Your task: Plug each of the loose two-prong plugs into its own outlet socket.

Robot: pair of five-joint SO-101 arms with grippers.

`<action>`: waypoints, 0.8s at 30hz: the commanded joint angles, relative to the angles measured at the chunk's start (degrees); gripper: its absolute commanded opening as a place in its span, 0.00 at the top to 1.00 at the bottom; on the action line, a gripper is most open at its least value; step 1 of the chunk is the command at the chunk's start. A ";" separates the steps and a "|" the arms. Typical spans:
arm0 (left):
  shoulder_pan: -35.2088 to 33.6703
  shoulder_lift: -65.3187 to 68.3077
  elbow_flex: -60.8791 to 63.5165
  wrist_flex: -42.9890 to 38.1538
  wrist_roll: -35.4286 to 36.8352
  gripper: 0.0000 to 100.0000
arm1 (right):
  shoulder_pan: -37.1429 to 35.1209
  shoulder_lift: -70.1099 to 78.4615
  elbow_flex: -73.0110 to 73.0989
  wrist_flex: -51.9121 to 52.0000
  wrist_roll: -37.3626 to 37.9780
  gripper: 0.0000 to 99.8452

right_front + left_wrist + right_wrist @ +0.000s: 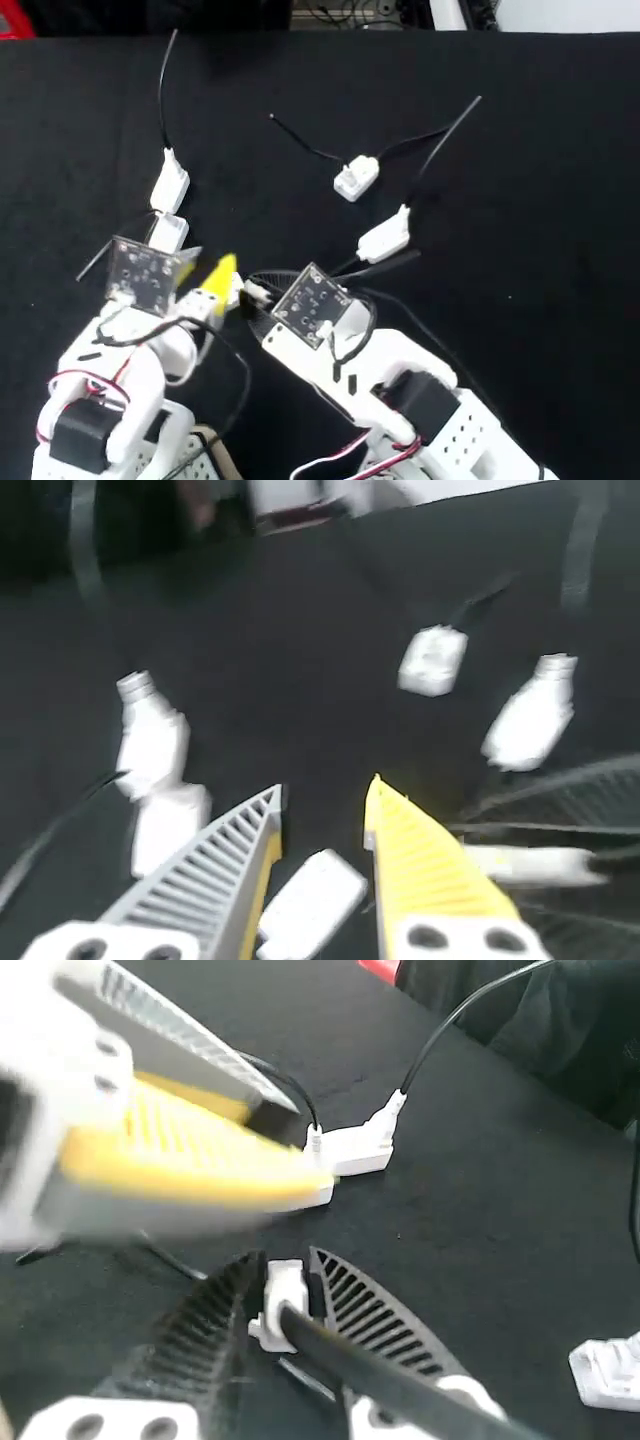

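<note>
Pinching one plug (283,1292) in my right gripper (285,1260); left gripper (326,785) is part open.
I count four white connectors (170,180) (168,232) (355,178) (385,237) toward twelve o'clock.

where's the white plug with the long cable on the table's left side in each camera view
High view: the white plug lies at left, its cable arcing toward the far edge, just beyond the left gripper.
Left wrist view: the plug lies on the table out past the grey jaw.
Right wrist view: the plug lies just beyond the yellow jaw's tip.
Shared landmark: the left gripper, one jaw grey, one yellow.
</note>
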 commanded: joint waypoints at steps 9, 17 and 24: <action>-5.67 0.09 4.44 7.03 -18.73 0.85 | 5.19 -0.48 -8.57 -11.16 -10.73 0.99; 4.88 -1.32 6.02 -1.41 -3.60 0.84 | 5.01 -1.45 -6.64 -11.08 -26.11 0.99; 2.86 -11.52 7.60 -3.87 5.63 0.83 | 3.43 -2.24 -6.64 -7.65 -25.93 0.99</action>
